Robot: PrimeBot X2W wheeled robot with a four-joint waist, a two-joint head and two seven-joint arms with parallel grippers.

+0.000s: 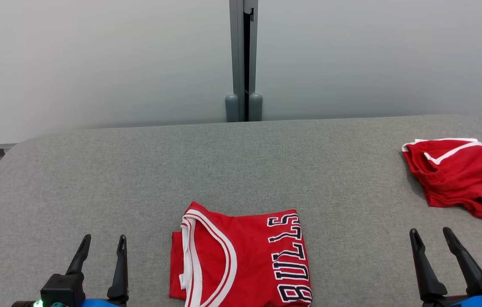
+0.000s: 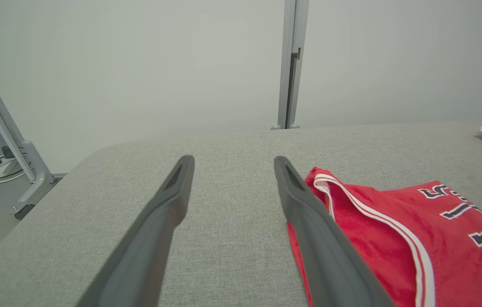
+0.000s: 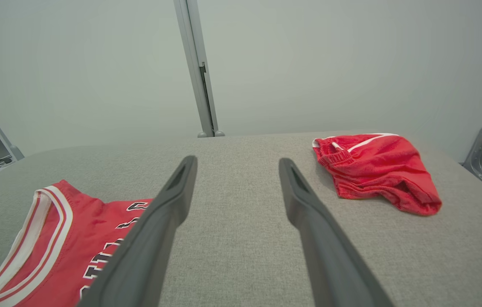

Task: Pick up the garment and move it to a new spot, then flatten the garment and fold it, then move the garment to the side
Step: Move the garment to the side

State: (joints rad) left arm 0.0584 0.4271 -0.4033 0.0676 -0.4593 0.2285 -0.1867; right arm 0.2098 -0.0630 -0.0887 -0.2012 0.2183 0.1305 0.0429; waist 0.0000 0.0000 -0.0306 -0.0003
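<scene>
Left gripper [image 1: 105, 237] at 7 o'clock: fingers spread wide, empty, touching nothing. Right gripper [image 1: 429, 230] at 5 o'clock: likewise spread wide, nothing held. Folded red jersey [image 1: 245, 256] at 6 o'clock on grey table [image 1: 224, 162], between grippers, clear of both. Red shorts [image 1: 454, 179] bunched at 2 o'clock.

The left end effector [image 1: 104, 238] and right end effector [image 1: 429, 230] have long, dark, tapered fingers [image 1: 119, 268].
</scene>
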